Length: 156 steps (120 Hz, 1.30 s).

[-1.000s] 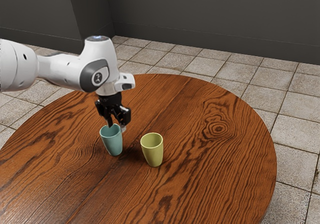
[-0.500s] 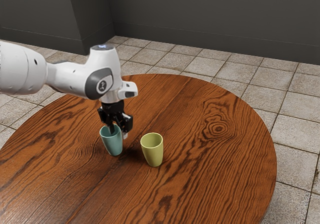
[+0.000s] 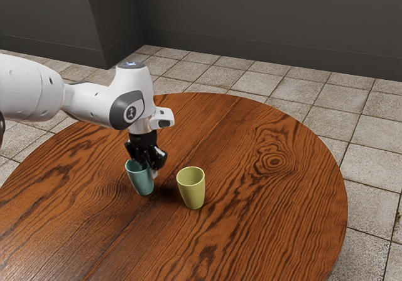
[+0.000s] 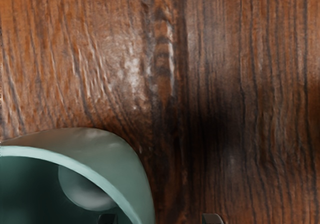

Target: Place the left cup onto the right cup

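A teal cup (image 3: 141,179) stands upright on the round wooden table (image 3: 270,212), on the exterior view's left. A yellow-green cup (image 3: 190,187) stands upright a short way to its right, apart from it. My black gripper (image 3: 149,166) is down at the teal cup's rim, on the side facing the yellow-green cup. It is open, one finger inside the cup and one outside. In the wrist view the teal cup's rim and hollow (image 4: 100,154) lie just under the hand. A dark fingertip (image 4: 212,218) shows outside the wall, with a gap between it and the cup.
The table's wood surface stretches wide to the exterior view's right of both cups. Tiled floor (image 3: 370,124) and dark walls surround the table. Nothing else stands on the tabletop.
My hand has come down from just above the teal cup until the fingers straddle its rim wall. Neither cup has moved.
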### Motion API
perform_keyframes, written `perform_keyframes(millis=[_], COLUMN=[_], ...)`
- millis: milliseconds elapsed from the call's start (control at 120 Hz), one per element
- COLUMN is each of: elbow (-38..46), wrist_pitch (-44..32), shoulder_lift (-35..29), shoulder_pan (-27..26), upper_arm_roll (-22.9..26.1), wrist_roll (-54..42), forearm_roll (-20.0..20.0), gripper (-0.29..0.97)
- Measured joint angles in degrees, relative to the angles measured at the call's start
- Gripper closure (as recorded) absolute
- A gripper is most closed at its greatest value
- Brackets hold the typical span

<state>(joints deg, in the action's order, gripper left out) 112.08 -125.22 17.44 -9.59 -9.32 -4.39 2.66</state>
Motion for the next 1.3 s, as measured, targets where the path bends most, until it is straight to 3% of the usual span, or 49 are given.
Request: perform_keyframes(millis=[142, 375, 775, 1300], elbow=[0.0, 0.0, 0.0, -0.12], wrist_pitch=[-0.03, -0.02, 1.42, 10.09], shoulder_lift=[0.0, 0.0, -2.6, -11.57], shoulder_pan=[0.01, 0.01, 0.0, -2.03], upper_arm_roll=[-0.08, -0.14, -0.26, 0.17], wrist_roll=[-0.01, 0.16, 0.69, 0.95], forearm_roll=[-0.01, -0.26, -0.79, -1.19], gripper=[0.7, 0.77, 0.79, 0.79])
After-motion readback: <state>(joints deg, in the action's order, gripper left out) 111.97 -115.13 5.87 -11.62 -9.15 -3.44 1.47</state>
